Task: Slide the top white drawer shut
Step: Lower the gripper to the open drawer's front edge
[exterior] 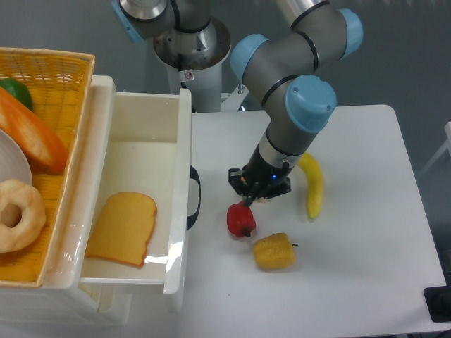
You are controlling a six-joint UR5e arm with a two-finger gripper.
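The top white drawer (141, 151) stands pulled out to the right. Its front panel (184, 183) carries a curved black handle (194, 197), and a slice of toast (123, 227) lies inside. My gripper (246, 203) hangs right of the handle, apart from it, directly over a red pepper (241, 221). Its fingertips look drawn together into one narrow tip; I cannot tell whether that tip touches the pepper's top or how far above it is. It does not grip the pepper.
A yellow wicker basket (63, 77) sits on the cabinet at left with a doughnut (17, 215), a carrot and a plate. On the white table (352, 282) lie a banana (313, 184) and a yellow pepper (275, 251), both right of the drawer front.
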